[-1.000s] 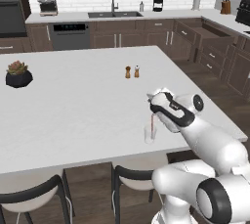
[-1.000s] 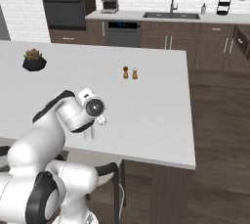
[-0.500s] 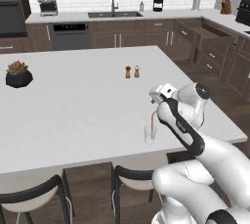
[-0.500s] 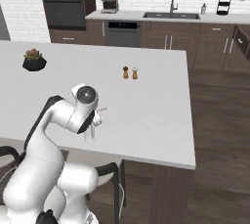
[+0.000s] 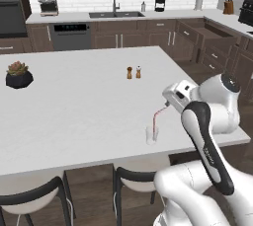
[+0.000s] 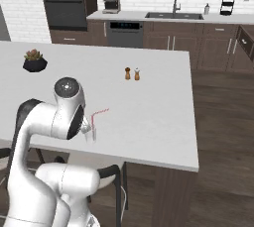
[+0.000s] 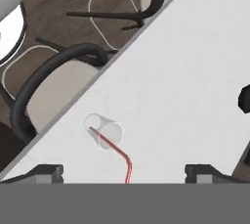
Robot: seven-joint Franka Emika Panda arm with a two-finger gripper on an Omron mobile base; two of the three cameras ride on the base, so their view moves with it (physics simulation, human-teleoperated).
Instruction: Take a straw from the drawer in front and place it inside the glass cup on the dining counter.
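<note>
The glass cup [image 5: 151, 135] [image 6: 94, 134] [image 7: 105, 131] stands near the front edge of the dining counter [image 5: 74, 101] [image 6: 158, 102] [image 7: 195, 66]. The red-pink straw [image 5: 155, 120] [image 6: 99, 113] [image 7: 117, 150] leans inside it, its bent top pointing toward my hand. My gripper [image 5: 168, 104] [image 7: 124, 173] hovers just above and to the right of the cup. It is open, with its fingertips [image 7: 46, 171] spread wide to either side of the straw's upper end and not touching it. The drawer [image 5: 212, 31] stands pulled out at the back right.
Two small shakers [image 5: 134, 72] [image 6: 132, 74] stand mid-counter beyond the cup. A potted succulent [image 5: 19, 74] [image 6: 34, 61] sits at the far left. Dark chairs [image 5: 133, 180] [image 7: 58, 86] are tucked under the counter's near edge, close to the cup.
My hand has drawn a little back and to the right of the cup while the elbow sank lower. The straw stays leaning in the cup.
</note>
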